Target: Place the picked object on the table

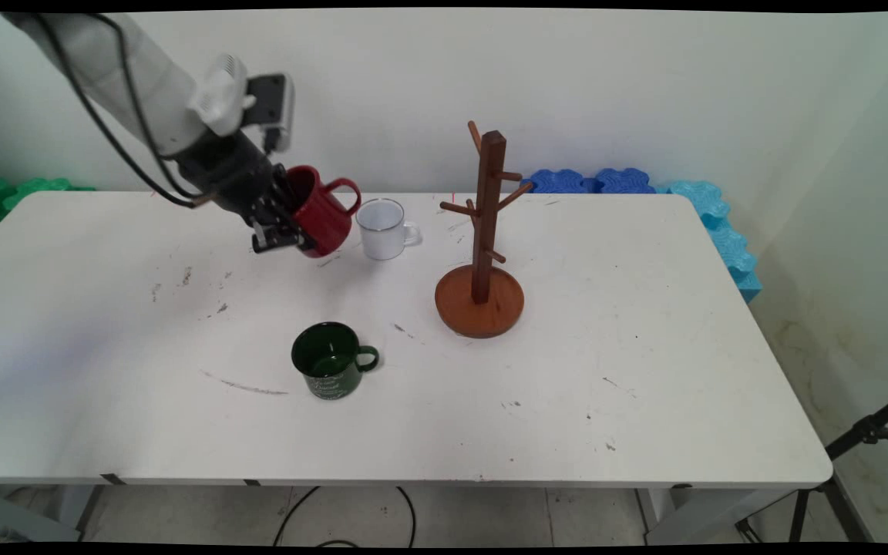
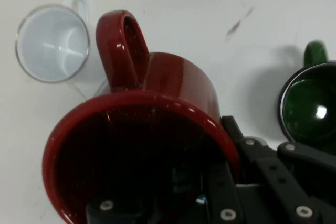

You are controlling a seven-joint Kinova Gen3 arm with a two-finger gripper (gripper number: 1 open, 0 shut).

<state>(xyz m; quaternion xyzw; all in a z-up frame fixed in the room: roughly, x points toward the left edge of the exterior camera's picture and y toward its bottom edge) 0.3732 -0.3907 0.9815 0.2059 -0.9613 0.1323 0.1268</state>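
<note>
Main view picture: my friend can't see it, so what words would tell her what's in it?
A robot hand holds a red mug tilted above a white table. A white mug stands just beside it, a wooden mug tree farther right, and a green mug nearer the front.

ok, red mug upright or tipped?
Tipped. The red mug hangs off the table in the tool, mouth turned sideways toward the arm, handle up.

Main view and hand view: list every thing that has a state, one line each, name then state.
gripper: shut on the red mug's rim, one finger inside.
red mug: held off the table, tilted, handle up.
white mug: upright on the table, empty.
green mug: upright on the table, handle to the picture's right.
mug tree: upright, pegs bare.
</note>
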